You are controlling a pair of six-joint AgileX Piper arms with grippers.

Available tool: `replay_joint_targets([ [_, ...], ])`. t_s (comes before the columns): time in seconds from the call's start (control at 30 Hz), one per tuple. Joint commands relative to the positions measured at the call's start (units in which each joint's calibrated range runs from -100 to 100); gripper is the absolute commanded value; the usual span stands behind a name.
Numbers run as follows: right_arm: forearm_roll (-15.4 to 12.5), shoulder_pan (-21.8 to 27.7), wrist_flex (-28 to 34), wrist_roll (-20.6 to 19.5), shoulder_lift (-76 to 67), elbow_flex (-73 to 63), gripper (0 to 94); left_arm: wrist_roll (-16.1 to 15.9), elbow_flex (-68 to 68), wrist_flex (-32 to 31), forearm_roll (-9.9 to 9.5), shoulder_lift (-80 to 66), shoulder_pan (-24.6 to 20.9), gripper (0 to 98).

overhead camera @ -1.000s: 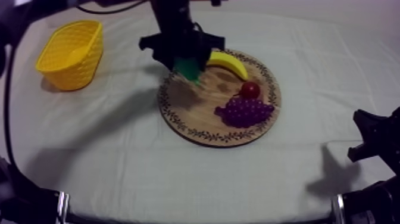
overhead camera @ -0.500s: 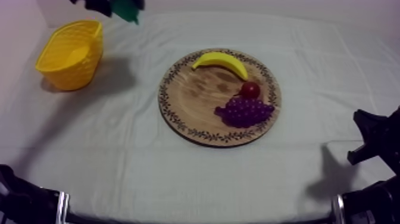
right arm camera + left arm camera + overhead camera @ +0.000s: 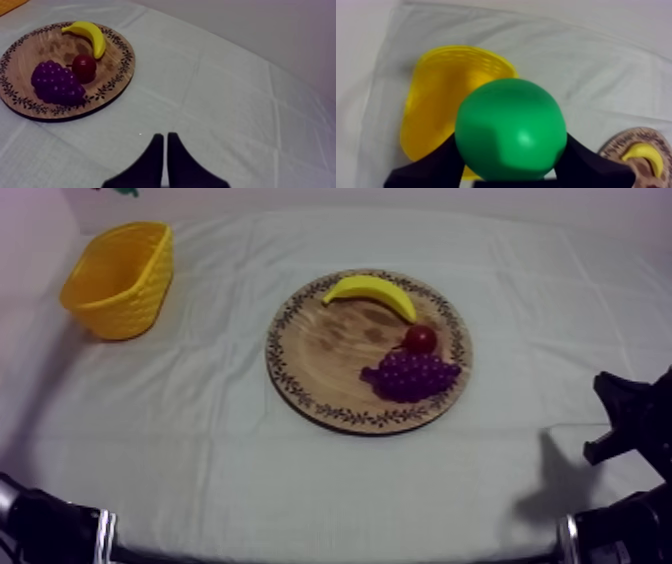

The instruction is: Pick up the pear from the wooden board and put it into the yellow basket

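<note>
Pear (image 3: 511, 129) sits clamped in my left gripper (image 3: 511, 152) over the yellow basket (image 3: 431, 105); my right gripper (image 3: 165, 142) is closed empty, well apart from it.

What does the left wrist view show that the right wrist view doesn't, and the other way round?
Left wrist view, not the right wrist view: the pear, clamped in the left gripper, with the yellow basket wide open beyond it. Right wrist view, not the left: the bunch of grapes and the small red fruit on the wooden board, and the right gripper, shut on nothing. Both: the board, the banana, the cloth; a yellow scrap past the board in the right wrist view may be the basket.
</note>
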Motion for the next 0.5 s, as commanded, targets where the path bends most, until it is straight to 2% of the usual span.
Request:
replay_joint_targets([
  [0.0,0.0,0.0,0.0,0.0,0.0,0.0,0.5,-0.9,0.5,-1.4,0.07,2.7,-2.5,51.0],
  [0.17,0.0,0.0,0.0,0.0,0.0,0.0,0.5,-2.1,3.2,-5.7,0.25,8.0,-5.1,52.4],
  [0.27,0.0,0.0,0.0,0.0,0.0,0.0,0.5,-2.9,4.7,-7.6,0.40,10.4,-6.1,57.6],
  [0.47,0.0,0.0,0.0,0.1,0.0,0.0,0.5,-4.5,6.1,-9.1,0.86,12.2,-7.2,80.5],
])
